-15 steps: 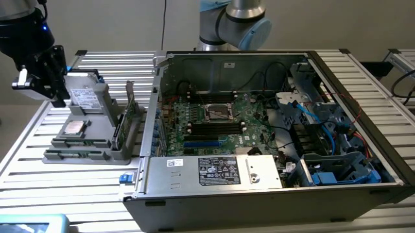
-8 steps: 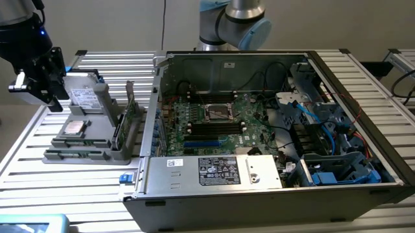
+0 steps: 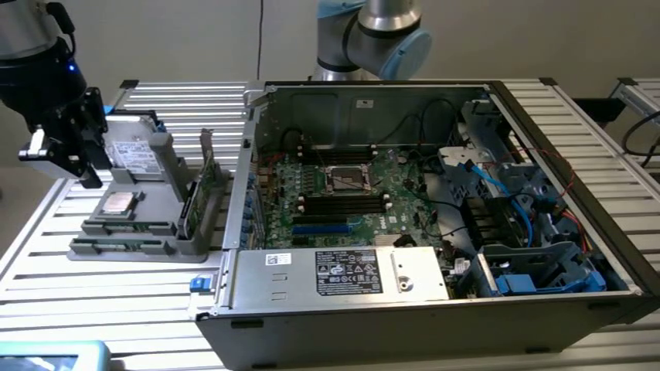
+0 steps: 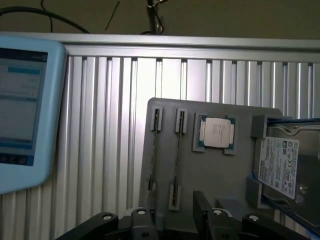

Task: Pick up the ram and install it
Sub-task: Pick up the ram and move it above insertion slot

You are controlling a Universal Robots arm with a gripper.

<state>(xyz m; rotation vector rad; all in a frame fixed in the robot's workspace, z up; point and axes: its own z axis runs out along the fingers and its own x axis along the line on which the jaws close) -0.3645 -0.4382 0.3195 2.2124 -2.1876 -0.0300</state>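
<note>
Nearest us, the black two-finger gripper, fingers spread and empty; we see it above the grey plastic tray, thin green ram stick slotted edge-on.

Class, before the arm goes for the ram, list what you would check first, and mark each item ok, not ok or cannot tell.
1. Hand open and holding nothing: ok.
2. Ram standing on edge in the grey tray, untouched: ok.
3. Hand above the tray, close to the ram: ok.
4. Hand lined up squarely with the ram: cannot tell.
5. Computer case open, motherboard exposed: ok.
6. Free memory slot on the motherboard: cannot tell.
</note>
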